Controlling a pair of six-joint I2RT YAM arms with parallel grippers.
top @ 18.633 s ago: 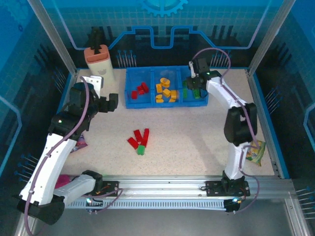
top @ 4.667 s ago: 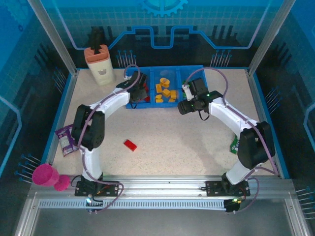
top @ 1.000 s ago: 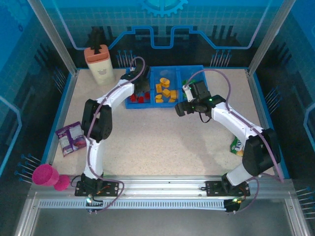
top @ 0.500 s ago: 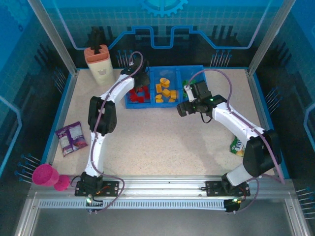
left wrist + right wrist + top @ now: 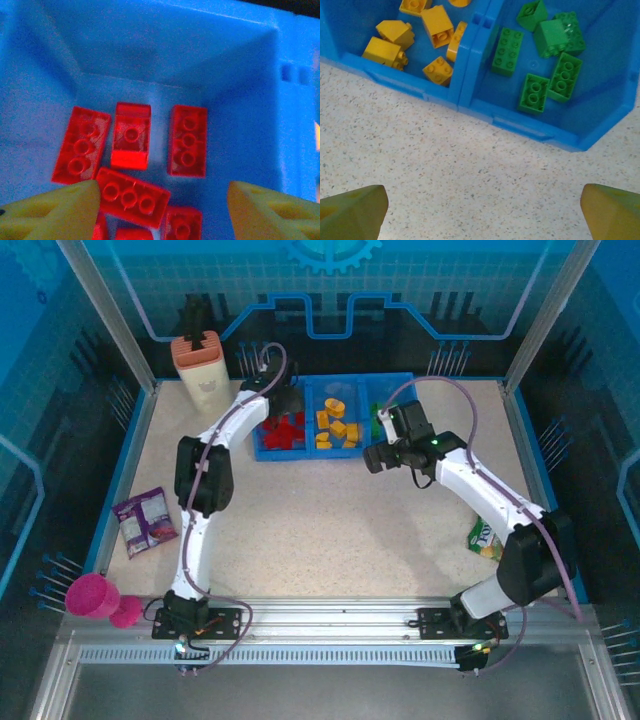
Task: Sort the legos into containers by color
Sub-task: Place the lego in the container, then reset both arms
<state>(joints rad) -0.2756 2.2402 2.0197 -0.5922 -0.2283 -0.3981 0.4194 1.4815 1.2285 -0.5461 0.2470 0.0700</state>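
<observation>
Pink cup [image 5: 92, 595] sits at the near left corner, with a purple packet [image 5: 145, 522] just beyond it on the table [image 5: 330, 530] and a snack bag [image 5: 487, 537] near the right edge. Farther in, the right gripper [image 5: 480, 215] hangs over bare table just in front of the tray [image 5: 520, 125], its jaws spread wide and empty. Yellow bricks [image 5: 437, 20] lie in the middle compartment ahead to its left, and green bricks [image 5: 563, 76] in the right compartment ahead. The left gripper [image 5: 162, 192] hovers above the left compartment, jaws apart with nothing between them. Red bricks [image 5: 187, 141] lie loose on the floor below and just beyond its fingertips. A bottle [image 5: 203, 370] stands past the tray's left end.
</observation>
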